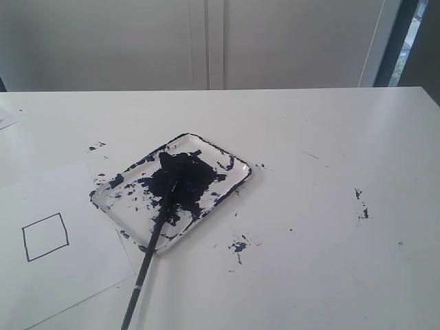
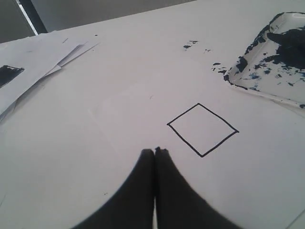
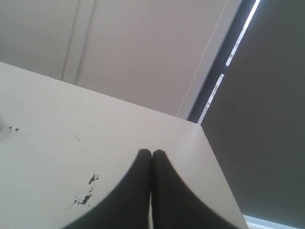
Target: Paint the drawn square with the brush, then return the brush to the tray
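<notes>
Brush (image 1: 155, 237) rests bristles in the tray (image 1: 213, 203) mid-bench, handle overhanging its rim; drawn square (image 1: 45, 236), unpainted, lies near the left edge. Both jaws are closed, empty. Pressing the handle could tip the tray.

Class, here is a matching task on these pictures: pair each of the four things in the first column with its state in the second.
Column one
1. square
2. brush
3. tray
4. left gripper

Column two
a. smeared with dark paint
b. shut, holding nothing
c. bare outline, not filled in
d. lying with its tip in the tray, handle jutting past the rim

Pairs: 1-c, 2-d, 3-a, 4-b
</notes>
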`<state>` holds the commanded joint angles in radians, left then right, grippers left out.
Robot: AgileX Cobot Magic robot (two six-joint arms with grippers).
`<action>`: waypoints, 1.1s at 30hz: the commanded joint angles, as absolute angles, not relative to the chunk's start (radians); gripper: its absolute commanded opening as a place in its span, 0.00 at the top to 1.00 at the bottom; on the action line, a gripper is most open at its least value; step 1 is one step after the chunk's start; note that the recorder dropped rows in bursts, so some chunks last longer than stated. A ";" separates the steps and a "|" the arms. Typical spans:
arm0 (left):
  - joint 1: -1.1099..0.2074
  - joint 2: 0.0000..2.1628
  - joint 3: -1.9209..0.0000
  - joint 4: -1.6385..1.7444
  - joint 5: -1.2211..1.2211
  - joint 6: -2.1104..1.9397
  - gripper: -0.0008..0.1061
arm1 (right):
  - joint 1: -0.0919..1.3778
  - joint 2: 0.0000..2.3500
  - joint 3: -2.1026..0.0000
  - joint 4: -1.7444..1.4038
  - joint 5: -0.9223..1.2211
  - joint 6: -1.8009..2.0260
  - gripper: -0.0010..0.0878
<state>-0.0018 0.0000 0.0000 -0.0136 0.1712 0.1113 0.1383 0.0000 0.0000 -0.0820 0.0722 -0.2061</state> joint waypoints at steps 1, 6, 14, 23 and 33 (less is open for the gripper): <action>-0.002 0.000 0.000 -0.014 0.171 0.111 0.99 | 0.138 0.000 0.000 -0.082 0.059 -0.206 0.99; -0.002 0.000 0.000 -0.024 0.043 0.126 0.99 | 0.138 0.000 0.000 -0.014 -0.144 0.017 0.99; -0.002 0.000 0.000 -0.043 -0.210 -0.204 0.99 | 0.138 0.000 0.000 0.000 -0.290 0.274 0.99; -0.002 0.036 -0.148 -0.041 -0.058 -0.273 0.99 | 0.138 0.000 -0.121 -0.115 -0.237 0.377 0.99; -0.002 0.271 -0.407 -0.041 0.146 -0.260 0.99 | 0.155 0.162 -0.314 -0.197 -0.081 0.475 0.99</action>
